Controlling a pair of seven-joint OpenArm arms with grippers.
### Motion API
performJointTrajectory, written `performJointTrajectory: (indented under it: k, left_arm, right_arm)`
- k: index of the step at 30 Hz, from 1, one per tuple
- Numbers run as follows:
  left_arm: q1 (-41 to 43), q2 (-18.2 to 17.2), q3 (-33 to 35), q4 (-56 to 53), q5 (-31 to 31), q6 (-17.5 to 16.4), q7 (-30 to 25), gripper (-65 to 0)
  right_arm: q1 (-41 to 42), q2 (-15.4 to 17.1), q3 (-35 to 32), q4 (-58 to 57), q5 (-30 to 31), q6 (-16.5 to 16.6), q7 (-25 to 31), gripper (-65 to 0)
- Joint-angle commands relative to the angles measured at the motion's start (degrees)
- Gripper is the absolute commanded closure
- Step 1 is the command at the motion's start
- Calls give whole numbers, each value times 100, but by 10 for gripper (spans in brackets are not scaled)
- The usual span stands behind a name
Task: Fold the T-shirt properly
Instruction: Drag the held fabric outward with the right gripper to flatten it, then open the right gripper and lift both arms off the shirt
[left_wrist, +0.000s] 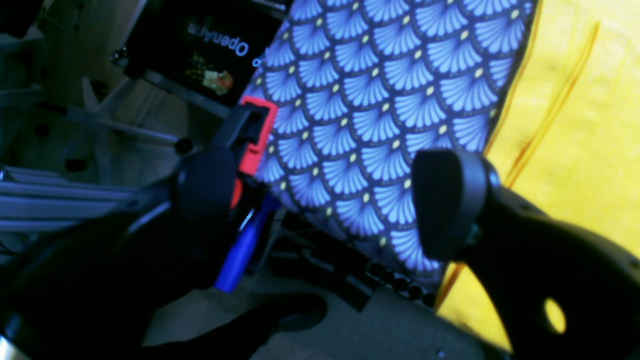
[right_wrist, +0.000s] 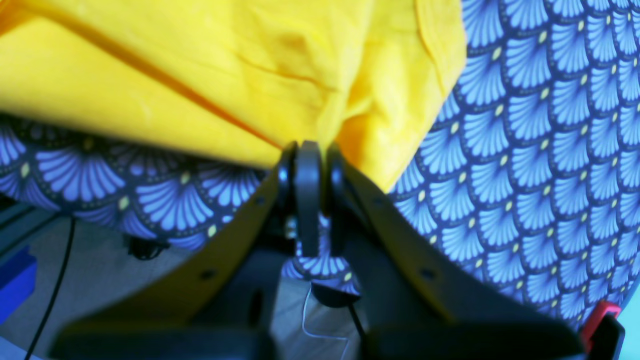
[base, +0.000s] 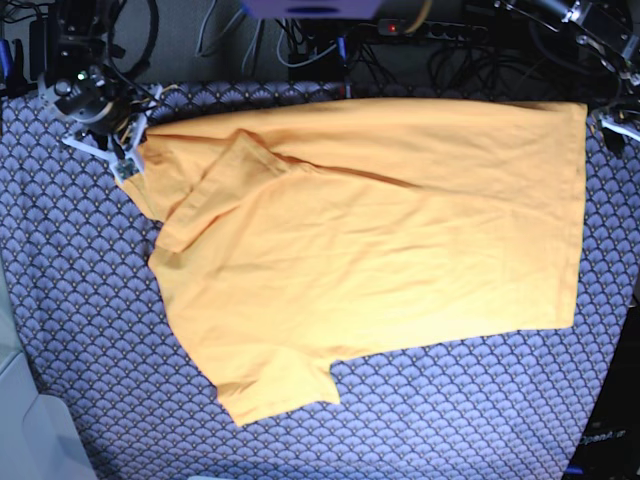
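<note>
The yellow-orange T-shirt (base: 380, 250) lies spread across the scallop-patterned table cover (base: 80, 300), with one sleeve (base: 205, 185) turned in over the body at the upper left. In the base view my right gripper (base: 133, 152) is at that upper-left corner. The right wrist view shows its fingers pressed together at the right gripper (right_wrist: 310, 150), with a bunch of T-shirt (right_wrist: 210, 75) cloth pinched at the tips. My left gripper (left_wrist: 325, 195) hangs wide open over the cover (left_wrist: 360, 100), just off the T-shirt's edge (left_wrist: 575, 125), with nothing between its fingers. In the base view it is at the top-right corner (base: 612, 125).
A red clamp (left_wrist: 257, 135) grips the table's edge beside the left gripper, with a blue handle (left_wrist: 242, 252) and metal frame rails (left_wrist: 60, 200) below. Cables and a power strip (base: 400, 28) run along the table's far side. Another red clamp (right_wrist: 602, 312) sits at the cover's edge.
</note>
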Motion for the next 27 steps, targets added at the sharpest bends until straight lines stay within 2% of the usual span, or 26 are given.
performJointTrajectory:
  k: [1, 8, 12, 15, 19, 22, 27]
  left_arm:
    - [-56, -106, -2, 84, -78, 29, -127, -541]
    - [-56, -106, -2, 84, -78, 29, -127, -541]
    - [-56, -106, -2, 84, -87, 29, -127, -541]
    - [-56, -106, -2, 84, -96, 29, -127, -541]
    - [-56, -106, -2, 84, -87, 29, -127, -541]
    - [-56, -106, -2, 84, -87, 29, -127, -541]
    - [-65, -150, -2, 146, -122, 29, -92, -541]
  right_arm:
    - [-30, 55, 105, 118, 11, 23, 27, 0]
    - [-171, -156, 914, 259, 11, 23, 27, 0]
    - [-171, -156, 1248, 259, 11, 23, 27, -2]
    - [-180, -156, 1283, 259, 11, 23, 27, -60]
    - [-338, -182, 1248, 259, 11, 23, 62, -187]
    - [-373, -341, 1239, 259, 20, 23, 80, -259]
    - [-356, -297, 1292, 285, 11, 23, 80, -277]
